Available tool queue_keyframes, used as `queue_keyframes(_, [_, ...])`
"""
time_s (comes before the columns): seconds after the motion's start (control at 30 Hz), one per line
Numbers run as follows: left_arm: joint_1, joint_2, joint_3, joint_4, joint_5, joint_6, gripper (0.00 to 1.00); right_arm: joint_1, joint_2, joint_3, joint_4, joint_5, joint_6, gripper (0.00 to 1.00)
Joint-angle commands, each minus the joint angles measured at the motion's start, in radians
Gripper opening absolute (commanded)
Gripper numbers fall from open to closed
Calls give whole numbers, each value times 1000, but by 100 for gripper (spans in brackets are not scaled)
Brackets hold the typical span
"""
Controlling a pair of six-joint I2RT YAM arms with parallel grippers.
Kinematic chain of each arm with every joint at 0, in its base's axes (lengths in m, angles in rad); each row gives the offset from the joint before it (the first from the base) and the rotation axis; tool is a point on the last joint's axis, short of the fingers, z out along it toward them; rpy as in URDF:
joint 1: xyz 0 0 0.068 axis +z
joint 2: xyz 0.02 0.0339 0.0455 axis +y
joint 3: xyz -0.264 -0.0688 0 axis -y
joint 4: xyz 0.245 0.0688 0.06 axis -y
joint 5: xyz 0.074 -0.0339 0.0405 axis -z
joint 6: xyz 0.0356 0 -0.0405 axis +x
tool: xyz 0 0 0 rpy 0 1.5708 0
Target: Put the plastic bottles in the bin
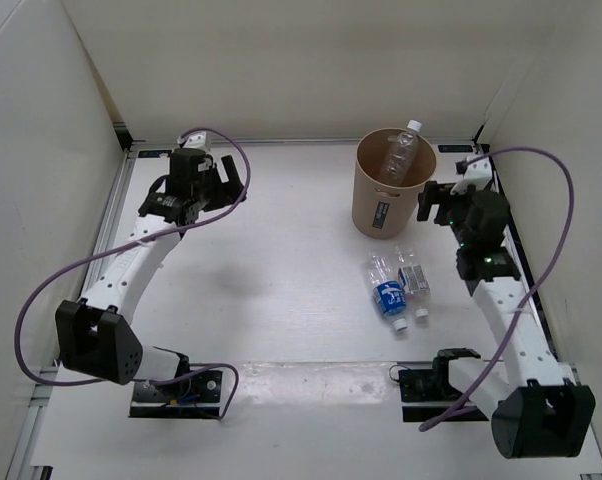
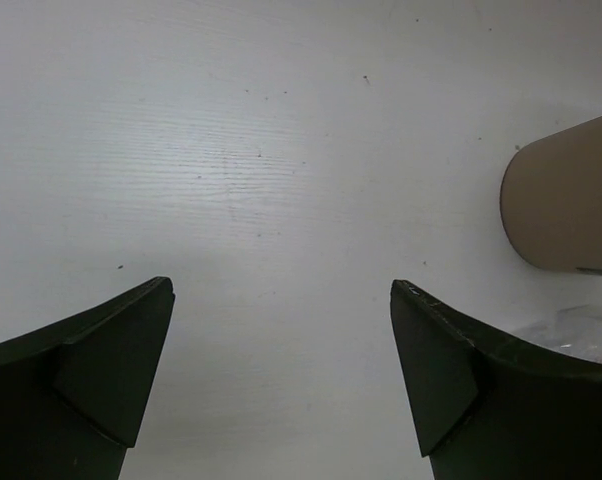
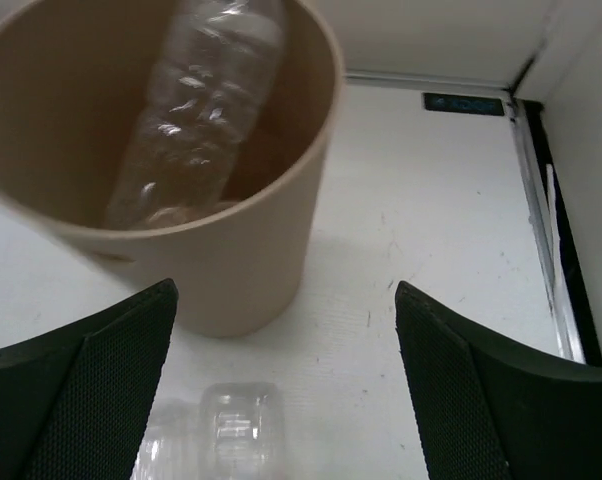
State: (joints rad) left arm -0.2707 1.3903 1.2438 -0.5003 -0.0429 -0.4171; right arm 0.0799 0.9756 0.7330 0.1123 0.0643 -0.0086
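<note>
The tan round bin (image 1: 381, 205) stands at the back right of the table. A slim clear bottle with a white cap (image 1: 400, 153) leans inside it, its neck above the rim. Two more plastic bottles lie in front of the bin: one with a blue label (image 1: 387, 291) and a short clear one (image 1: 413, 273). My right gripper (image 1: 428, 203) hangs open just right of the bin. In the right wrist view the bin (image 3: 241, 270) and the bottle in it (image 3: 196, 110) fill the top, and the short bottle's base (image 3: 239, 430) shows below. My left gripper (image 1: 229, 172) is open, far left of the bin.
White walls close in the table on three sides. A dark rail (image 1: 508, 225) runs along the right edge beside my right arm. In the left wrist view the open left gripper (image 2: 281, 285) is over bare tabletop, with the bin (image 2: 571, 200) at the right edge.
</note>
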Motion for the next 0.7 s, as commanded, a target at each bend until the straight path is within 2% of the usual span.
queue_keyframes(0.0, [16,-74,-36,9,6,26,100,-32,-41,169,-497,-304,-135,90])
queue_keyframes(0.03, [16,-91,-52,14,5,29,100,-69,-34,257,-555,-375,-222,90])
queue_keyframes(0.07, [18,-99,-63,17,2,34,100,-68,-32,285,-703,-394,-223,90])
queue_keyframes(0.13, [16,-119,-95,19,-2,29,100,-133,13,385,-802,-451,-249,90])
queue_keyframes(0.17, [18,-123,-104,20,1,24,100,-138,30,402,-932,-458,-255,90])
queue_keyframes(0.27, [16,-160,-147,13,15,17,100,-137,118,433,-1064,-442,-234,90])
queue_keyframes(0.33, [16,-174,-170,11,15,20,100,-137,182,425,-1103,-434,-222,90])
queue_keyframes(0.43, [16,-212,-207,-1,11,24,100,-173,144,356,-1100,-453,-189,90])
queue_keyframes(0.53, [18,-241,-225,-27,14,24,100,-109,107,316,-1074,-399,-165,90])
queue_keyframes(0.67, [16,-272,-253,-41,6,44,100,-25,101,263,-1024,-414,-148,90])
